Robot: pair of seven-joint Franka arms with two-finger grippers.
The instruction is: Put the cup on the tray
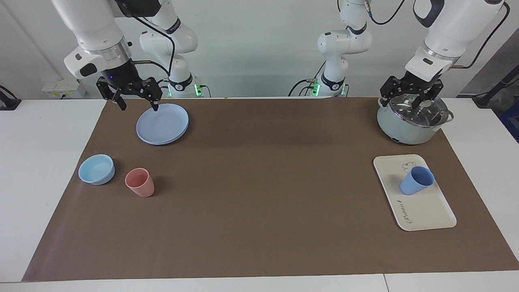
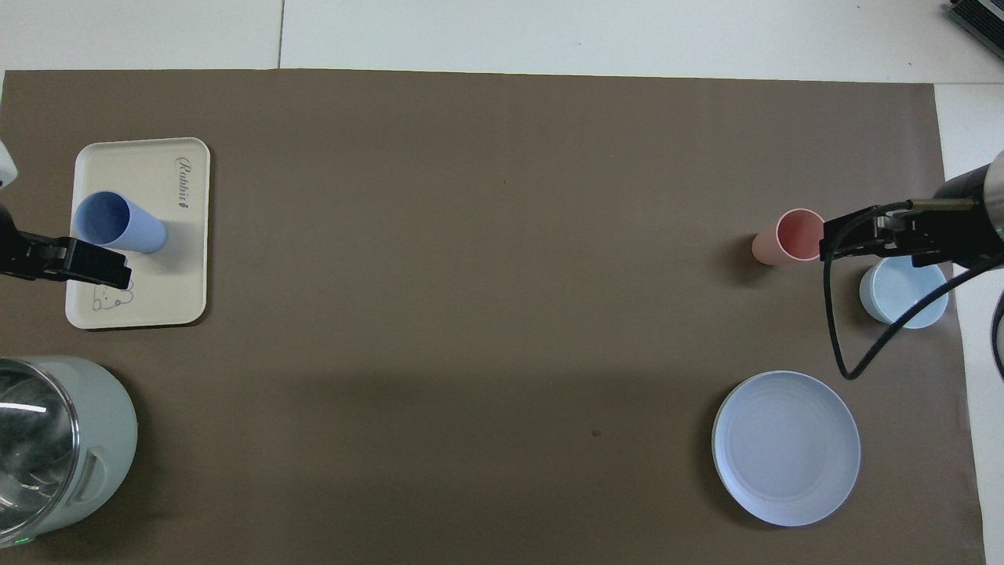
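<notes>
The periwinkle-blue cup (image 1: 417, 181) stands upright on the cream-white tray (image 1: 425, 213), at the tray's end nearer the robots, beside the bear drawing. Both lie toward the left arm's end of the table. They also show in the overhead view, the cup (image 2: 118, 224) on the tray (image 2: 157, 290). My left gripper (image 1: 398, 104) is open and empty, up in the air near the tray, apart from the cup. My right gripper (image 1: 139, 108) is open and empty, up in the air near the round blue plate (image 1: 163, 123).
A salmon-pink cup (image 1: 140, 182) and a shallow light-blue bowl (image 1: 96, 169) stand toward the right arm's end of the table, farther from the robots than the plate. A brown mat (image 1: 259, 182) covers the table.
</notes>
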